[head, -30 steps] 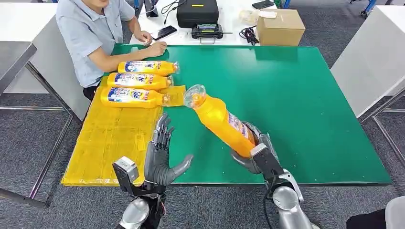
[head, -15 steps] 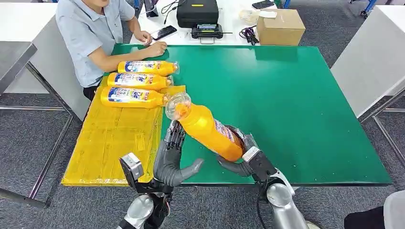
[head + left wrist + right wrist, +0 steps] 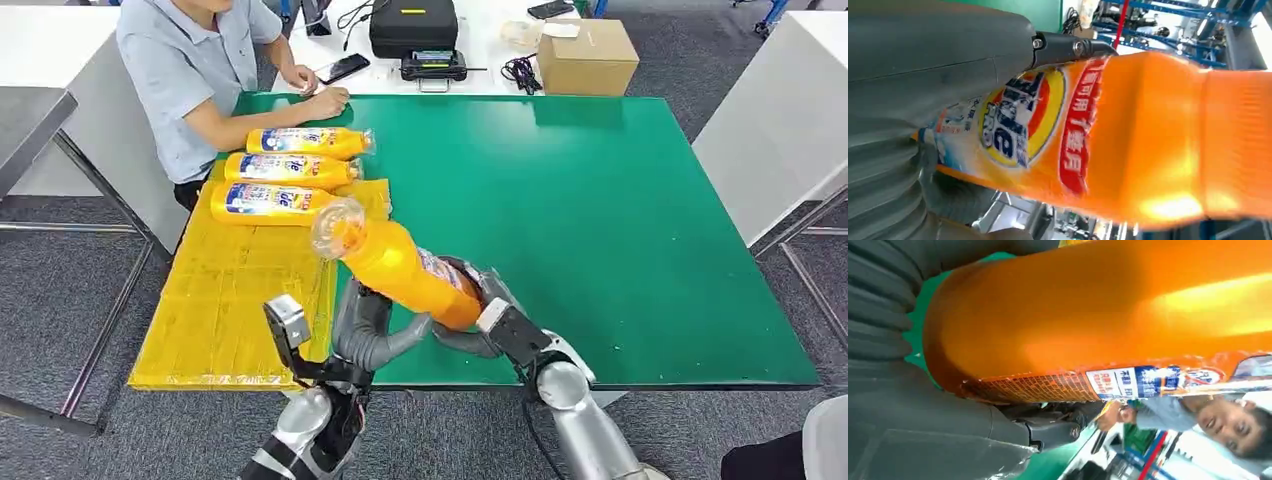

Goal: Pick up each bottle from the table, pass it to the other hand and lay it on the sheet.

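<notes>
Both hands meet at one orange bottle [image 3: 400, 268] held above the near edge of the green table [image 3: 620, 220]. From the head view, the right hand [image 3: 478, 312] grips the bottle's base end, fingers wrapped round it, while the left hand [image 3: 368, 325] sits beneath the bottle's middle with its thumb raised against the underside; the left fingers are open and have not closed round the bottle. The bottle is tilted, its clear-capped neck pointing up and toward the yellow sheet [image 3: 230, 300], over the sheet's edge. The left wrist view adds what the head view lacks: the bottle's label [image 3: 1023, 120], a round blue-and-yellow logo beside a red band, lying close against the grey palm with a dark finger [image 3: 1068, 47] crossing its top. The right wrist view shows the bottle's rounded base [image 3: 948, 340] a little clear of the ribbed grey cover, with a printed panel along its side. Three more orange bottles [image 3: 290, 172] lie side by side on the far end of the sheet, caps toward the table's middle. A person in a light shirt [image 3: 190, 70] sits at the far left corner, a hand resting on the table. A cardboard box [image 3: 586, 56] stands beyond the table's far edge.
</notes>
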`<move>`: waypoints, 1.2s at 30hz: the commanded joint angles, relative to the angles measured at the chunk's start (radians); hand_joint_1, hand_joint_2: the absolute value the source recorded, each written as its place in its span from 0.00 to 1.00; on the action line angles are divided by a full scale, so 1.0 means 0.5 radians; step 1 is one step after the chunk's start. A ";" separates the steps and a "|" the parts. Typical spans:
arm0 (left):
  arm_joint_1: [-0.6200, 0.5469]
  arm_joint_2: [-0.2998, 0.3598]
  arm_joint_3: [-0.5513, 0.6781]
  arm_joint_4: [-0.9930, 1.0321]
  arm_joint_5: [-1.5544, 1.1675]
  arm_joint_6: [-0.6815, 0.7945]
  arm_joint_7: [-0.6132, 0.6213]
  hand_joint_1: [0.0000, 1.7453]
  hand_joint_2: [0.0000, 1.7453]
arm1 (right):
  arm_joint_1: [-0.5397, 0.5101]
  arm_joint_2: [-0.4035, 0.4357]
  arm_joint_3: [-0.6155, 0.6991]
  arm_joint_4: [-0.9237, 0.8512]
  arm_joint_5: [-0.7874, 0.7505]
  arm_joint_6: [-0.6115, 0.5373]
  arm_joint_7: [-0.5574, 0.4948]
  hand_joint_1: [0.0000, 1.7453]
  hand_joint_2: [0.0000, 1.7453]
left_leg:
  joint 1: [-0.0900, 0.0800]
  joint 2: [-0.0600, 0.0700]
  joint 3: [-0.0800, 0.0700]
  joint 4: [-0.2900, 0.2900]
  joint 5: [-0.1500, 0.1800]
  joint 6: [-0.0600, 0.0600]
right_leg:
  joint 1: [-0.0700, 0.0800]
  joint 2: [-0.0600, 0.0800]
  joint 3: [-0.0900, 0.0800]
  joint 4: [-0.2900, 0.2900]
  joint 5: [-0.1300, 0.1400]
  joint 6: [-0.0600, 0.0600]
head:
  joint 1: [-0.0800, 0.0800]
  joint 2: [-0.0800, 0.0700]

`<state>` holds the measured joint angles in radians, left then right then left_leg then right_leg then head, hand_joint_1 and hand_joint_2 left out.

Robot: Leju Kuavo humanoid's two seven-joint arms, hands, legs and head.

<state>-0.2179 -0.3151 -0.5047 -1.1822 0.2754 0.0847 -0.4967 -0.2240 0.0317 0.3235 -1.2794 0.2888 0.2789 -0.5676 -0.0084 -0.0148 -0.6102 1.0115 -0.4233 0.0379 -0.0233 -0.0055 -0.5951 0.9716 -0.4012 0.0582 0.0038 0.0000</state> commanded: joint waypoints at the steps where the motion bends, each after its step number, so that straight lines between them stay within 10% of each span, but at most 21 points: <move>1: -0.139 -0.004 -0.020 0.235 0.019 0.029 -0.014 0.00 1.00 | -0.175 -0.016 0.212 0.255 0.007 -0.020 0.005 1.00 1.00 | 0.003 0.004 0.009 0.000 -0.005 -0.005 | 0.004 0.002 0.010 -0.002 -0.003 -0.006 | 0.001 0.000; 16: -0.131 0.006 -0.062 0.202 -0.027 0.061 -0.041 0.00 1.00 | -0.228 0.026 0.204 0.370 -0.023 -0.067 0.048 1.00 1.00 | 0.003 0.006 0.007 0.000 -0.004 -0.005 | 0.003 0.004 0.007 -0.001 -0.002 -0.006 | 0.000 0.000; 18: -0.147 0.005 -0.046 0.223 -0.021 0.071 -0.044 1.00 1.00 | -0.235 0.034 0.225 0.389 -0.022 -0.061 0.052 1.00 1.00 | 0.003 0.007 0.008 0.001 -0.005 -0.005 | 0.004 0.005 0.008 -0.001 -0.003 -0.006 | 0.000 0.000; 36: -0.141 0.011 0.007 0.195 0.046 0.008 -0.011 1.00 1.00 | -0.265 0.027 0.276 0.517 -0.016 -0.064 0.082 1.00 1.00 | 0.001 0.003 0.003 -0.001 -0.002 -0.003 | 0.001 0.002 0.003 -0.001 -0.001 -0.003 | 0.000 0.000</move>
<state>-0.2490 -0.3189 -0.4955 -1.1334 0.2525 0.1347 -0.5398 -0.2924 0.0462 0.4097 -1.1566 0.2773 0.2453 -0.5482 -0.0085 -0.0151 -0.6110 1.0115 -0.4234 0.0379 -0.0233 -0.0057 -0.5955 0.9716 -0.4012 0.0582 0.0038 0.0000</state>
